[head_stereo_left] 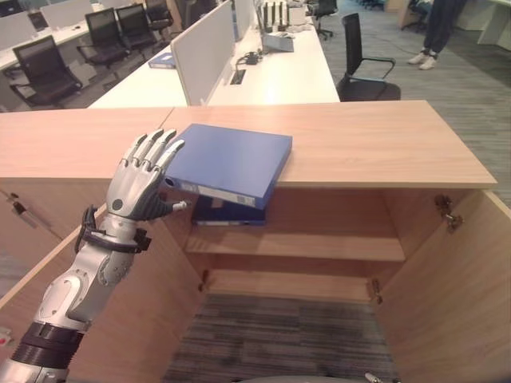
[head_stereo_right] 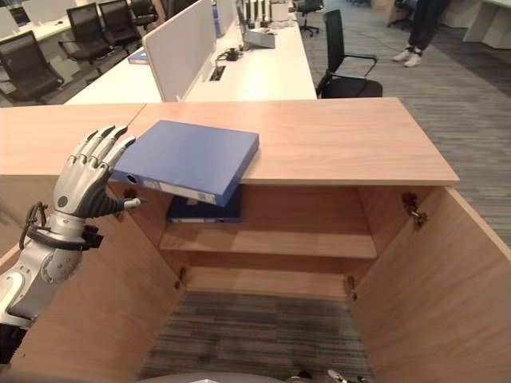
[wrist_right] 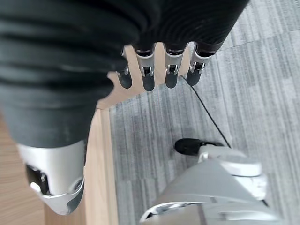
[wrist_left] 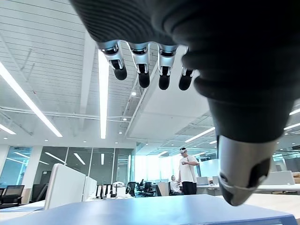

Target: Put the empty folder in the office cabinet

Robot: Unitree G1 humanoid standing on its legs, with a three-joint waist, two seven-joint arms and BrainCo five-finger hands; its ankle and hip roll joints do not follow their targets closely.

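A blue folder (head_stereo_left: 227, 163) lies flat on the wooden cabinet top (head_stereo_left: 375, 144), its near corner hanging over the front edge above the open compartment. My left hand (head_stereo_left: 140, 187) is raised at the folder's left corner, open, fingers straight up above it and the thumb pointing under the overhanging edge. In the left wrist view the folder's blue cover (wrist_left: 154, 211) stretches past the straight fingers (wrist_left: 143, 70). My right hand (wrist_right: 154, 70) hangs low over the carpet beside a wooden panel, fingers relaxed and holding nothing.
A second blue folder (head_stereo_left: 227, 214) lies on the cabinet's upper shelf (head_stereo_left: 319, 243). Both doors stand open, left (head_stereo_left: 136, 319) and right (head_stereo_left: 455, 271). Behind the cabinet are white desks, a black chair (head_stereo_left: 363, 68) and a standing person (head_stereo_left: 439, 32).
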